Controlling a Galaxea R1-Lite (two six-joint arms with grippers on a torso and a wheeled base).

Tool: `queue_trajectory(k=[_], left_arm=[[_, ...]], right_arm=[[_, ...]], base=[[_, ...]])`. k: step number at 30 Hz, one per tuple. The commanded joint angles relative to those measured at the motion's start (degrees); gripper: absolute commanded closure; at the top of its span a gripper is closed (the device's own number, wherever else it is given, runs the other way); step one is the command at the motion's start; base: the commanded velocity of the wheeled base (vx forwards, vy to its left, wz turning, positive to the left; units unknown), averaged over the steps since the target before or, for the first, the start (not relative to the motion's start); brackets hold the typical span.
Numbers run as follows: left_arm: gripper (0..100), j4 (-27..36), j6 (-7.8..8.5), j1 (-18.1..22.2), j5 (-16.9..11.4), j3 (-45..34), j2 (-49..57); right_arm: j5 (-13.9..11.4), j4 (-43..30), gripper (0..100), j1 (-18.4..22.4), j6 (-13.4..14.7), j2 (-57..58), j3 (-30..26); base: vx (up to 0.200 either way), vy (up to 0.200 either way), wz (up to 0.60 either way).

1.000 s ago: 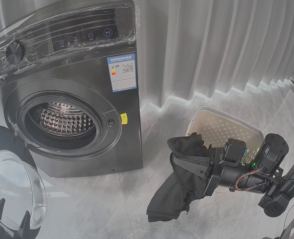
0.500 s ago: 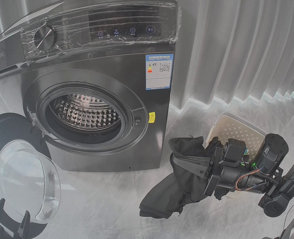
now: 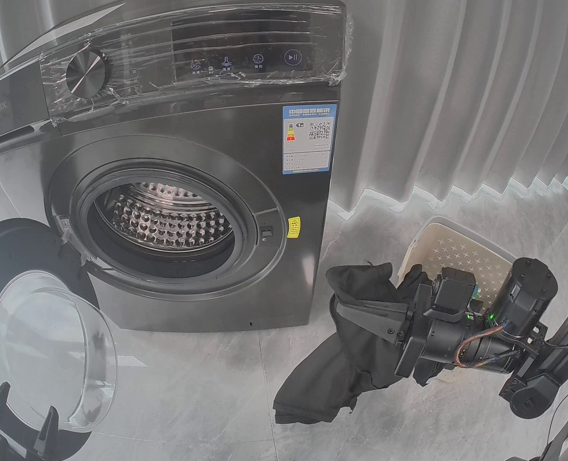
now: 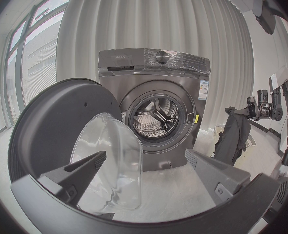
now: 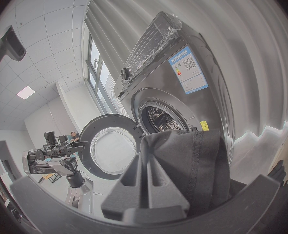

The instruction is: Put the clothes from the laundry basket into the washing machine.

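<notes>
Garment (image 3: 348, 360) clamped between right fingers (image 3: 372, 318), draping below, beside basket (image 3: 470, 258).

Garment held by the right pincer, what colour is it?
The garment is plain black; the head view shows it best.

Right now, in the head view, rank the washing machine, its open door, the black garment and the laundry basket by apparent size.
1. washing machine, clearly largest.
2. open door and black garment: about alike; the door is cut by the picture's edge, so I won't rank them.
3. laundry basket, smallest, partly hidden.
</notes>
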State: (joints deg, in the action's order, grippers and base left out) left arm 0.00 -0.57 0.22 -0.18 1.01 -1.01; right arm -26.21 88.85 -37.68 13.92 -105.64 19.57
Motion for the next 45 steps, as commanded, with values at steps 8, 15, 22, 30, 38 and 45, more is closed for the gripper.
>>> queue_trajectory(k=[8,15,22,30,38,45], left_arm=[[0,0.0,-0.04,0.0,0.0,-1.0,1.0],[0,0.0,-0.04,0.0,0.0,-1.0,1.0],[0,0.0,-0.13,0.0,0.0,-1.0,1.0],[0,0.0,-0.04,0.0,0.0,-1.0,1.0],[0,0.0,-0.31,0.0,-0.1,-1.0,1.0],[0,0.0,-0.22,0.0,0.0,-1.0,1.0]], right_arm=[[-0.1,0.0,100,-0.1,0.0,-0.1,0.3],[-0.1,0.0,100,-0.5,-0.1,0.0,0.0],[-0.7,0.1,100,-7.4,-1.4,3.5,-0.1],[-0.2,0.1,100,-5.0,-1.4,3.6,1.4],[-0.2,0.0,100,-1.3,-1.5,3.6,2.5],[-0.2,0.1,100,-1.3,-1.6,2.5,2.5]], base=[[0.0,0.0,0.15],[0.0,0.0,0.0],[0.0,0.0,0.0],[0.0,0.0,0.0],[-0.025,0.0,0.0],[-0.143,0.0,0.0]])
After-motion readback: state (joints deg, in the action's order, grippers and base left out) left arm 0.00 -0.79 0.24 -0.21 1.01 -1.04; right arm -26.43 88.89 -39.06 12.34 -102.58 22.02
